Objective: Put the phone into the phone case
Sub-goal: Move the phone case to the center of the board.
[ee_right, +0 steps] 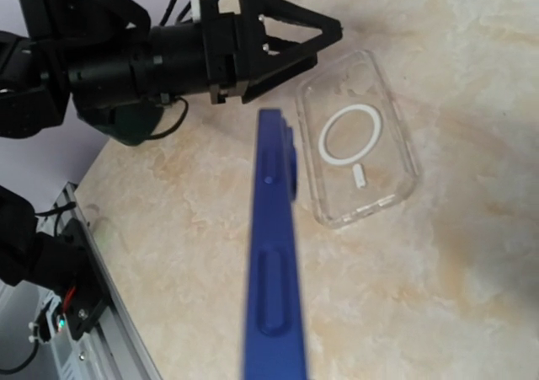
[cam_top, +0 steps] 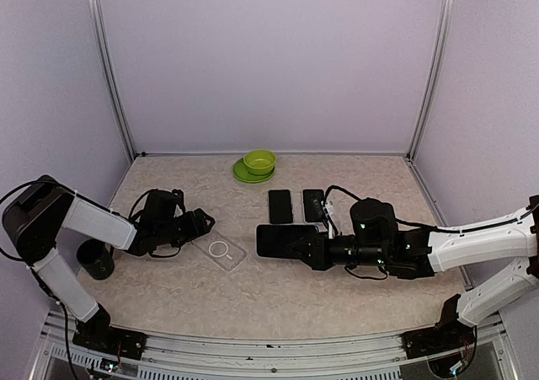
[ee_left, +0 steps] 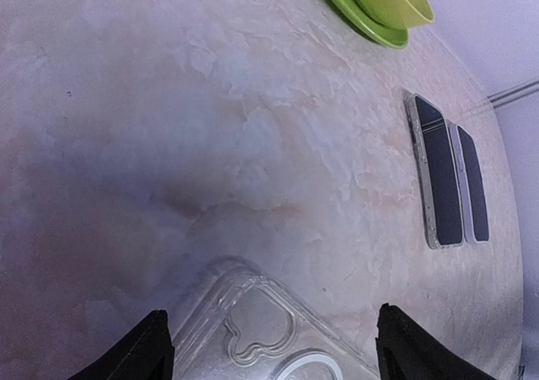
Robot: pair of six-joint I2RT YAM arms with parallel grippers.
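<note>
The clear phone case (cam_top: 221,250) with a white ring lies flat on the table, left of centre. My left gripper (cam_top: 200,222) is open at the case's left end; in the left wrist view the case corner (ee_left: 253,329) lies between and below its dark fingertips (ee_left: 143,353). My right gripper (cam_top: 305,244) is shut on a blue-edged phone (cam_top: 276,239) and holds it above the table, just right of the case. In the right wrist view the phone's blue edge (ee_right: 274,254) runs up the middle, with the case (ee_right: 358,140) and the left gripper (ee_right: 286,34) beyond it.
Two more phones (cam_top: 280,206) (cam_top: 313,205) lie side by side behind the right gripper. A green bowl (cam_top: 259,160) on a green plate (cam_top: 242,174) stands at the back centre. A black cup (cam_top: 95,260) stands near the left arm.
</note>
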